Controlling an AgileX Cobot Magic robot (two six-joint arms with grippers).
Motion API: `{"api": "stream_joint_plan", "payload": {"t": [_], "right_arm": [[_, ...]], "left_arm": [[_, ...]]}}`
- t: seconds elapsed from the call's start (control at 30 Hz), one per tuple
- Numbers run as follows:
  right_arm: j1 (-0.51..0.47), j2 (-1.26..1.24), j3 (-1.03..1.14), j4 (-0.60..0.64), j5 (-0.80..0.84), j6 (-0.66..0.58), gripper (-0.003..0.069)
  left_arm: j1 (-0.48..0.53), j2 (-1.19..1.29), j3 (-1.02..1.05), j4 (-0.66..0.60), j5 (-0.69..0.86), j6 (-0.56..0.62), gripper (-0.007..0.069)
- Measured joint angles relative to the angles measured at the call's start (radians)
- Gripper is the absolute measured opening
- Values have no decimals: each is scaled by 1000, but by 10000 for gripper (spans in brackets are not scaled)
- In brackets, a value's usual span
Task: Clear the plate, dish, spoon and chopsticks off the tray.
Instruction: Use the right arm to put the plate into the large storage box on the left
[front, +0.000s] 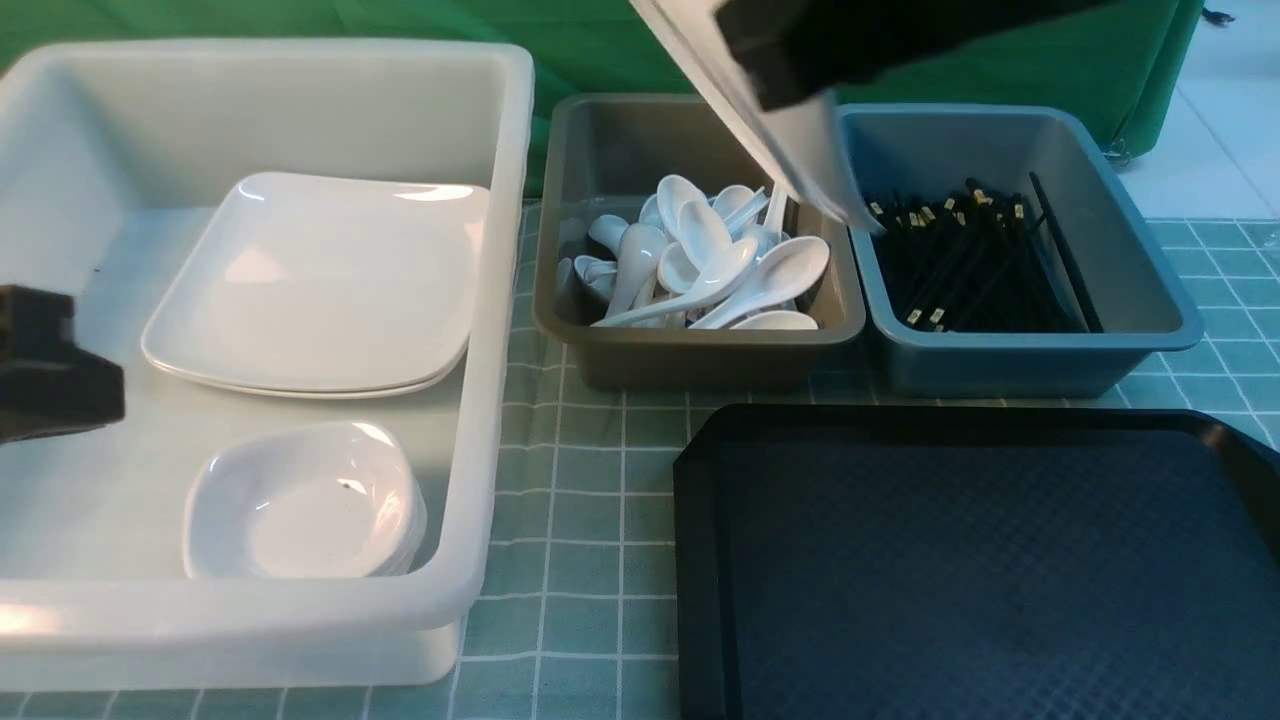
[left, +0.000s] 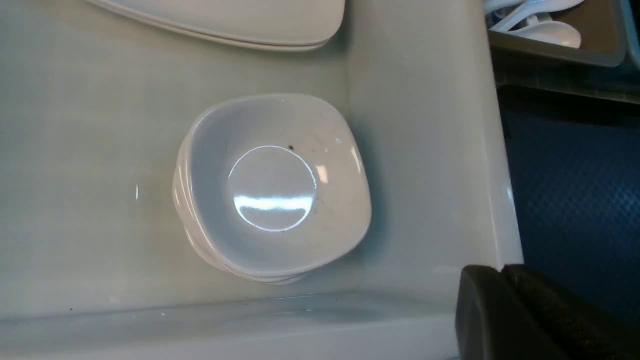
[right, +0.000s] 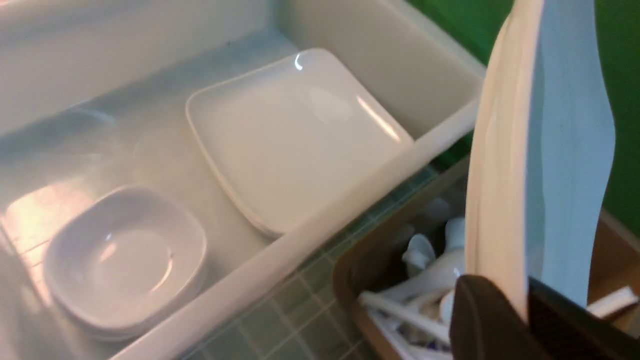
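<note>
My right gripper (front: 790, 95) (right: 525, 310) is shut on the rim of the large white plate (front: 800, 160) (right: 505, 175). The plate hangs steeply tilted on edge, above the gap between the brown tub and the blue-grey tub. The black tray (front: 700, 560) (left: 570, 190) at the front right has nothing on it. A stack of small deep dishes (front: 300, 505) (left: 272, 187) (right: 125, 260) sits in the white tub. My left gripper (front: 100, 400) (left: 502, 270) is shut and holds nothing, hovering over that tub's front left beside the dishes.
The big white tub (front: 490, 330) also holds stacked large plates (front: 315, 285). The brown tub (front: 700, 345) contains several white spoons (front: 720, 265). The blue-grey tub (front: 1130, 300) contains several black chopsticks (front: 970, 265). A checked green cloth (front: 580, 470) covers the table.
</note>
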Motion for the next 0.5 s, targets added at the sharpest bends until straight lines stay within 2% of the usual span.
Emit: {"api": "stream_joint_plan", "payload": {"t": [0.23, 0.33, 0.5], "right_arm": [[30, 176, -45, -8, -282, -204, 58], [57, 239, -63, -9, -343, -265, 58], [142, 361, -79, -8, -466, -444, 58]], "left_arm": [[0, -108, 0, 4, 50, -19, 8], [0, -144, 0, 24, 63, -43, 8], [0, -204, 0, 91, 106, -85, 8]]}}
